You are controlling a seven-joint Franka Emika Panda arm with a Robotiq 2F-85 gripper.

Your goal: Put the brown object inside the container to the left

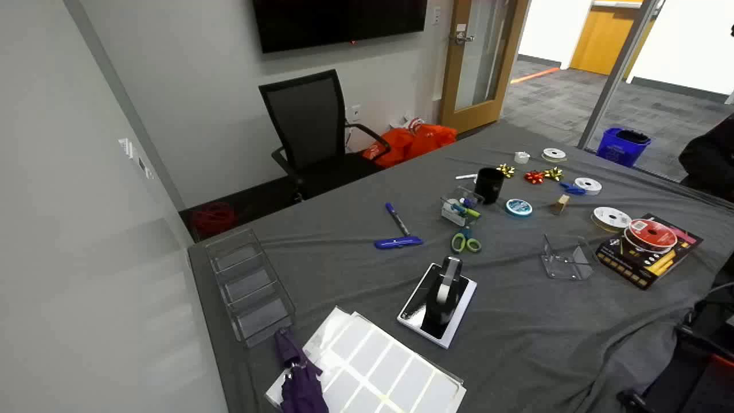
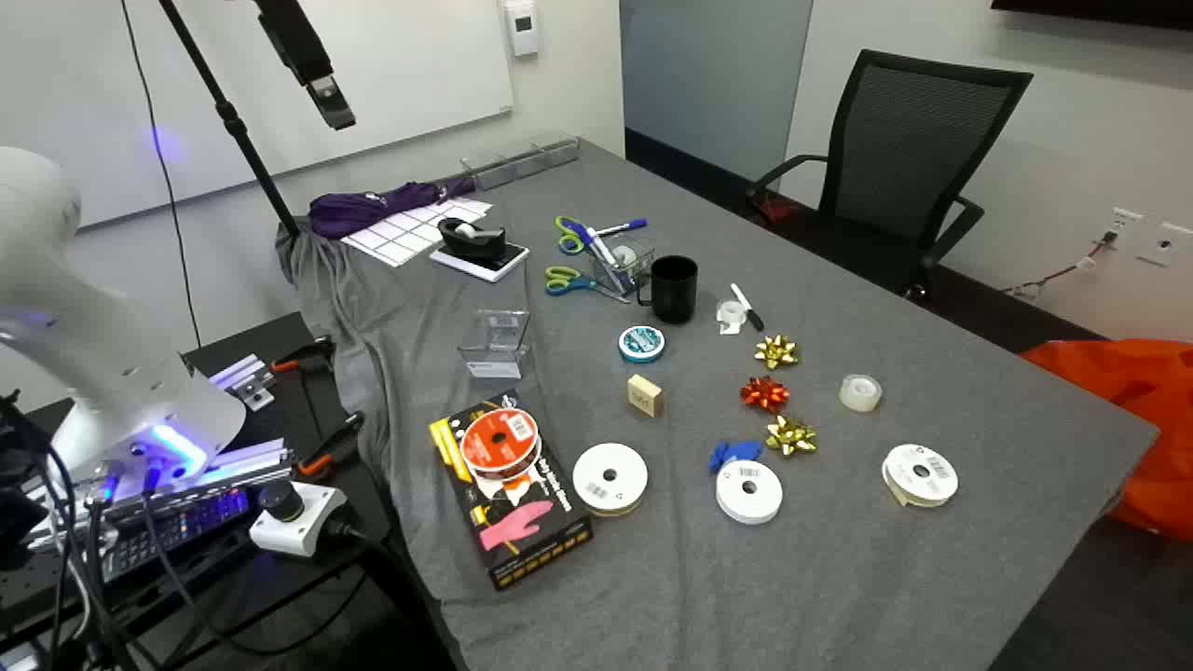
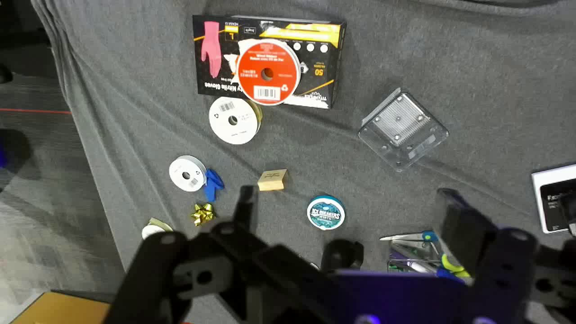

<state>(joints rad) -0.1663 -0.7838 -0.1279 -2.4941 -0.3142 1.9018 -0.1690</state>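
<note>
In an exterior view, the white arm point(image 2: 102, 335) stands at the far left, beside a table spread with gray cloth point(image 2: 839, 578). A purple bundle point(image 2: 377, 211) lies partly over a white sheet point(image 2: 405, 239), and right of these a black tape dispenser point(image 2: 473, 242) sits on a flat box point(image 2: 486, 269). Next come a clear stand point(image 2: 497, 349) and, nearer, a glove box point(image 2: 541, 550) with a red spool point(image 2: 483, 451) flat on top. Green-handled scissors point(image 2: 564, 277) lie near a clear bin point(image 2: 645, 256) holding pens and other small things. A white spool point(image 2: 596, 485) lies just beside the glove box. The brown block point(image 2: 643, 396) rests on the cloth, between that spool and a round tin point(image 2: 641, 345), apart from the mug point(image 2: 678, 291). The mug is black and upright, its handle toward the bin. Further right are a marker point(image 2: 747, 308), a red bow point(image 2: 765, 394) with a gold bow point(image 2: 776, 351) on either side, another spool point(image 2: 749, 505) just beside a blue object point(image 2: 733, 454), a tape roll point(image 2: 859, 396) and a third white spool point(image 2: 935, 480). In the wrist view, the gripper point(image 3: 348, 207) is released, its blurred fingers point(image 3: 244, 211) spread wide to left and right.
</note>
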